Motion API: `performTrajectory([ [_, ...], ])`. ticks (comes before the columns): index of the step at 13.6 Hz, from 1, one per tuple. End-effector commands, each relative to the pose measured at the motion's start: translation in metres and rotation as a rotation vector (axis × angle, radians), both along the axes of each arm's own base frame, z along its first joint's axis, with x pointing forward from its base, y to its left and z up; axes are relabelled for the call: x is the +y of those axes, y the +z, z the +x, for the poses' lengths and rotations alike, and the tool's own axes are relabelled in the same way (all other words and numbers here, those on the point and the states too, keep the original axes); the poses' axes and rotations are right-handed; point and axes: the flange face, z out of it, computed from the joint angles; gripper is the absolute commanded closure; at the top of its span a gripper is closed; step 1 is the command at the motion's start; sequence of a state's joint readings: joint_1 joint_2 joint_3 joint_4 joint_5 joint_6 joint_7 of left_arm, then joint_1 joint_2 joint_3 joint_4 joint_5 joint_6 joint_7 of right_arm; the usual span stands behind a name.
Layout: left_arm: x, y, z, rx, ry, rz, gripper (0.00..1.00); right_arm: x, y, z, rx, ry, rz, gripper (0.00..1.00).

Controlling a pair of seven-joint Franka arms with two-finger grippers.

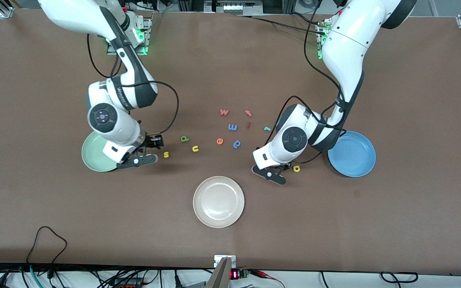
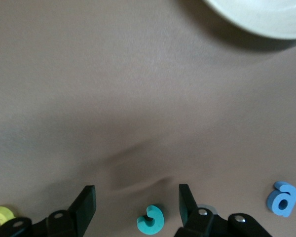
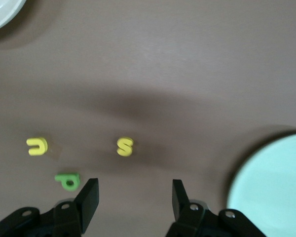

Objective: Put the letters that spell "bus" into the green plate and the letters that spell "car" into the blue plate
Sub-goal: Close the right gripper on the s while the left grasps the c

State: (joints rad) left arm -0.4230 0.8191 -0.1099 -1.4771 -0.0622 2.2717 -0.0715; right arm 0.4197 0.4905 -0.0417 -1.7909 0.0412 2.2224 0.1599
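In the left wrist view, my left gripper (image 2: 136,190) is open and low over the table, with the teal c (image 2: 150,219) lying between its fingers untouched. The yellow a (image 2: 0,217) lies just outside one finger. The arm's hand (image 1: 273,170) hides the c in the front view, where the yellow a (image 1: 296,168) lies between the hand and the blue plate (image 1: 351,154). The teal r (image 1: 267,129) lies farther from the front camera. My right gripper (image 3: 134,183) is open and empty beside the green plate (image 1: 94,158), short of the yellow s (image 3: 124,146). The yellow u (image 3: 37,146) and green p (image 3: 67,181) lie beside it.
A cream-white plate (image 1: 218,202) sits nearer the front camera, midway between the arms. Loose letters lie mid-table: blue a (image 1: 237,144), orange e (image 1: 219,141), blue m (image 1: 232,127), orange w (image 1: 224,112), and two red pieces (image 1: 248,113).
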Motion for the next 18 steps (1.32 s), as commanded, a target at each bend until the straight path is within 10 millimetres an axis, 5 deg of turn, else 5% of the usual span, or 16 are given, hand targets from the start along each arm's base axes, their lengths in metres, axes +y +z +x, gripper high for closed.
performTrajectory([
  [1,-0.005,-0.002,-0.011,0.026,-0.020,0.012,0.27,0.015,-0.024,-0.008,-0.043,-0.030,0.001,0.32],
  [6,0.003,-0.006,-0.020,0.114,-0.038,0.055,0.43,0.015,-0.050,-0.011,-0.053,-0.027,0.002,0.48],
  [12,-0.002,-0.010,-0.024,0.120,-0.035,0.059,0.48,0.015,-0.082,-0.010,-0.070,-0.028,0.006,0.48],
  [18,-0.005,-0.011,-0.025,0.116,-0.039,0.060,0.50,0.014,-0.092,-0.011,-0.073,-0.029,0.006,0.48],
])
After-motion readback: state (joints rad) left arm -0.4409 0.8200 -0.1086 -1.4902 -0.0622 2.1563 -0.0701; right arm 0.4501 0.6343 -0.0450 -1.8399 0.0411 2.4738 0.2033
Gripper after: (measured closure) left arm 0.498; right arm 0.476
